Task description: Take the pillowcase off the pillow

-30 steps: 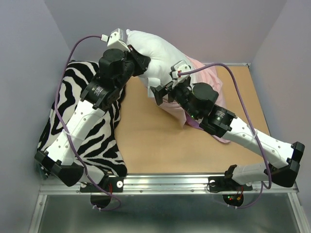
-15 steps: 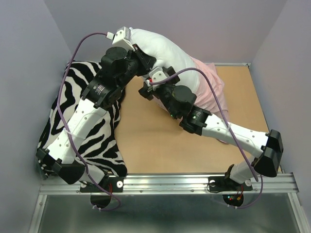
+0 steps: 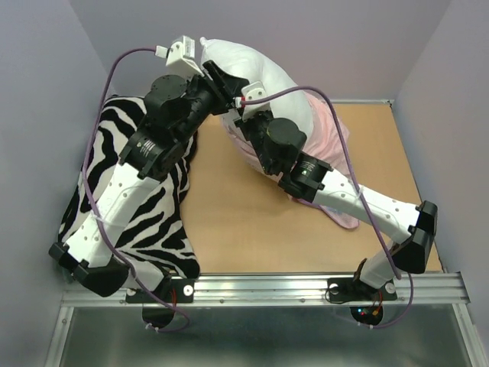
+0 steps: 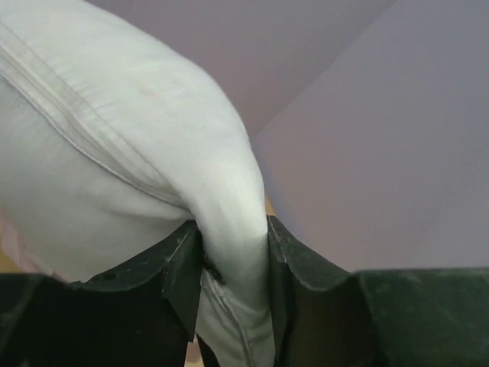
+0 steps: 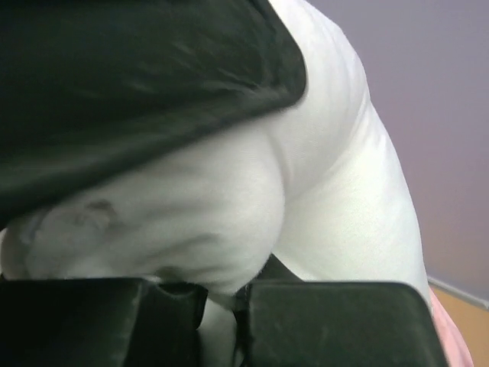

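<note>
The white pillow (image 3: 263,73) stands bunched at the back of the table, its right end still inside the pillowcase (image 3: 337,134), which shows its pale pink inner side. My left gripper (image 3: 218,81) is at the pillow's top left corner. In the left wrist view, a thick fold of the pillow (image 4: 153,153) fills the left gripper (image 4: 229,233) and touches both fingers. My right gripper (image 3: 236,116) sits just below it, pressed against the pillow's left side. In the right wrist view, the right gripper (image 5: 225,294) is shut on a small pinch of the pillow (image 5: 344,191).
A zebra-striped cushion (image 3: 145,222) lies on the left under the left arm. The brown table (image 3: 237,222) shows between the arms. Purple walls close in the back and both sides. The left arm's dark body (image 5: 137,69) hangs just above the right gripper.
My right gripper has moved up and left onto the pillow and gone from open to shut. The left gripper's jaws stand wider round the fold, and the left arm has risen slightly.
</note>
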